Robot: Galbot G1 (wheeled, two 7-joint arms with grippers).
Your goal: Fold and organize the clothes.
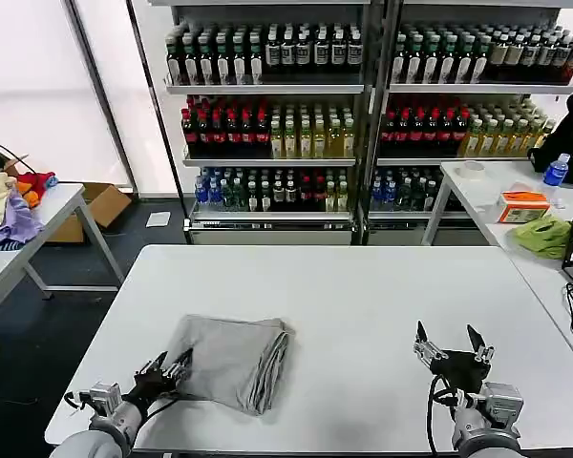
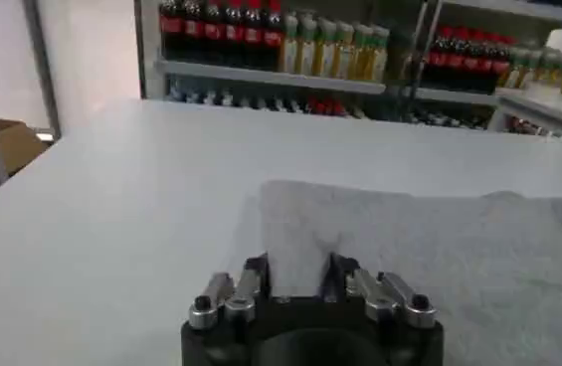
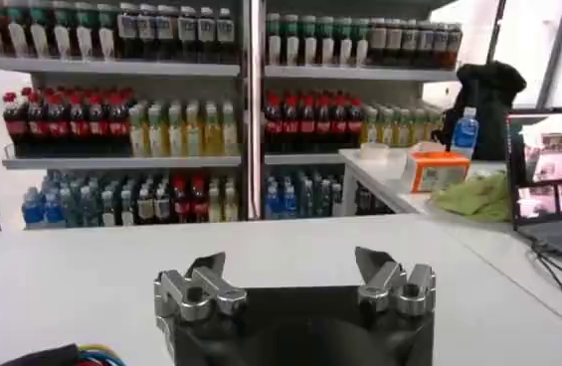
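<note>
My left end effector (image 1: 172,368), fingers shut, pinches the near-left edge of the folded grey garment (image 1: 234,358) on the counter (image 1: 363,296), so next I judge a final tidy or shift, while my right end effector (image 1: 451,343) waits open and empty.

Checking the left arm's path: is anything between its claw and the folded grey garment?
Nothing visible. The left claw, shut, sits at the near left edge of the folded grey garment with bare table around. The right claw is open, well off to the right.
</note>
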